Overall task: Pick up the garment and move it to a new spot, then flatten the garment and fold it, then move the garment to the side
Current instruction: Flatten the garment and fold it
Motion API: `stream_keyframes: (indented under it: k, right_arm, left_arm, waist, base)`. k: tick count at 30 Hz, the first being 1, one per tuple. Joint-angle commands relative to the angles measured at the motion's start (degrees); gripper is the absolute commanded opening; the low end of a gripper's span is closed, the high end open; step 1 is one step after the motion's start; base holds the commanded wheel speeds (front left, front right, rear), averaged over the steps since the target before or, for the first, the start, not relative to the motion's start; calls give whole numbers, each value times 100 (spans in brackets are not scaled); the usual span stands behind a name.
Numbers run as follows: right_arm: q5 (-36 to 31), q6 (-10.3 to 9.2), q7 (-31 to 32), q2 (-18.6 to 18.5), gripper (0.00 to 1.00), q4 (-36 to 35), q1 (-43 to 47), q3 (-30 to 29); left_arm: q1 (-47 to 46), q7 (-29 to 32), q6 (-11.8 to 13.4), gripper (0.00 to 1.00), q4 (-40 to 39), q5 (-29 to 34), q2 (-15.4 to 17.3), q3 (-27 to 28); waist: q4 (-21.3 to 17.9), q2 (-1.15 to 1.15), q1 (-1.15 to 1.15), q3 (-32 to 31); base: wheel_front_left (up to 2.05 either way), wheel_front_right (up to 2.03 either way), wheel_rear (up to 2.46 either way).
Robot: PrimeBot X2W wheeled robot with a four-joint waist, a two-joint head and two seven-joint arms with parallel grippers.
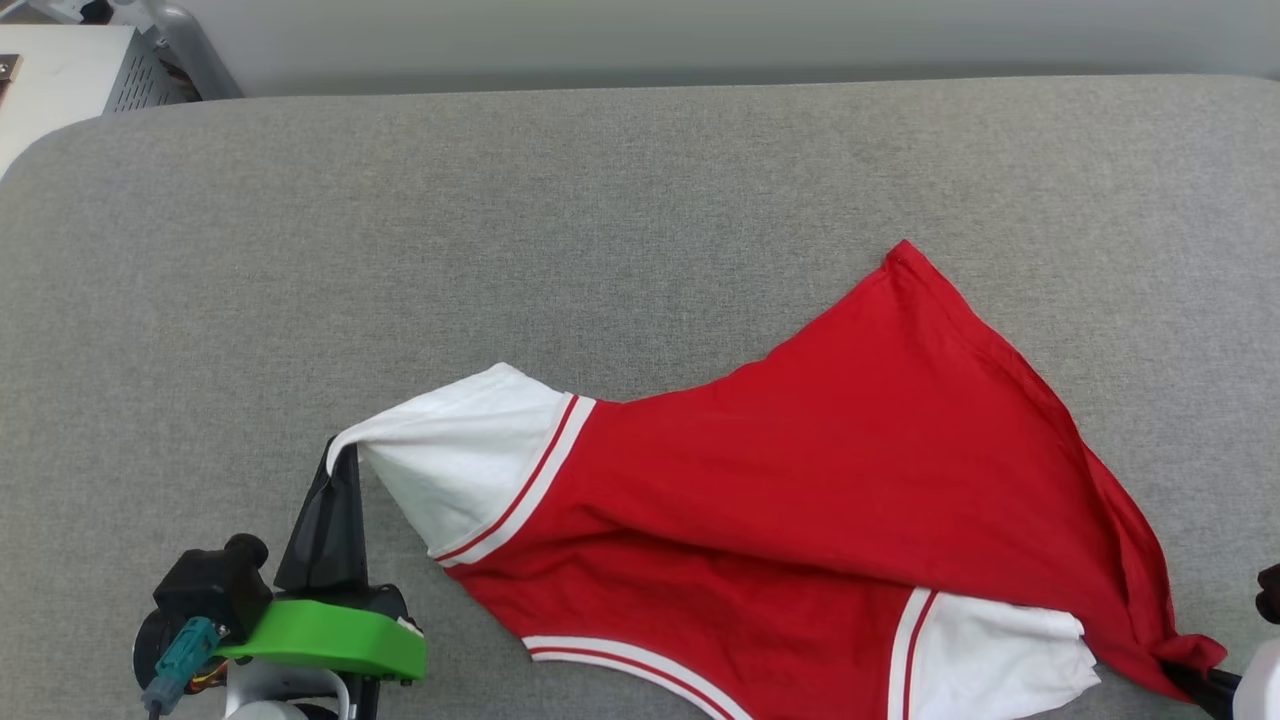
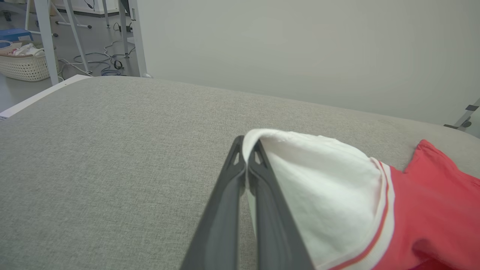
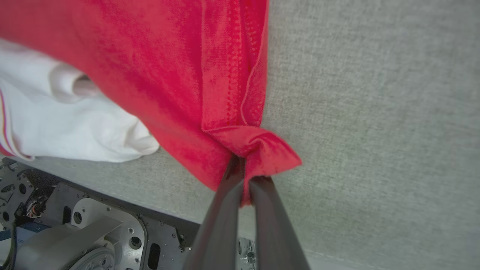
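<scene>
Garment lies on the grey padded surface, right of centre and towards my near edge in head view, stretched out slantwise w/ plain red side up. One red corner points to the far side. Can't see any print from here.

L sleeve, white w/ red-white trim, is pulled out to the left. Its tip is pinched in the left gripper: fingers closed tight on the white fabric, lifting it a bit off the surface. Other white sleeve sits bunched at the near edge, just beside the red hem corner.

Right gripper is clamped on that red hem corner, cloth puckered around the tips, fingers together.

Beyond the surface on the left wrist cam: pale wall, and a white basket on the floor at far left.
</scene>
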Motion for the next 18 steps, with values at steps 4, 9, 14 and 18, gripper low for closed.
stream_keyframes:
  k: [4, 9, 14, 18]
  right_arm:
    - [-459, -4, 239, 363, 0, -27, 442, -174]
    - [-807, -4, 71, 667, 100, -264, 433, -881]
    - [-1155, -4, -76, 823, 100, -898, 196, -1782]
    - [-1415, -4, 11, 854, 100, -1532, -291, -2315]
  left_arm:
    - [39, 22, 54, 0, -23, -27, 66, -20]
    - [69, 17, 80, 0, -14, -36, 90, -18]
    - [87, 23, 103, 0, -51, -42, 106, -36]
    - [58, 21, 112, 0, -96, -43, 103, -73]
  waist:
    - [29, 0, 0, 30]
    - [6, 0, 0, -18]
    - [8, 0, 0, -58]
    - [46, 0, 0, 37]
  base:
    - [0, 0, 0]
    - [0, 0, 0]
    - [0, 0, 0]
    - [0, 0, 0]
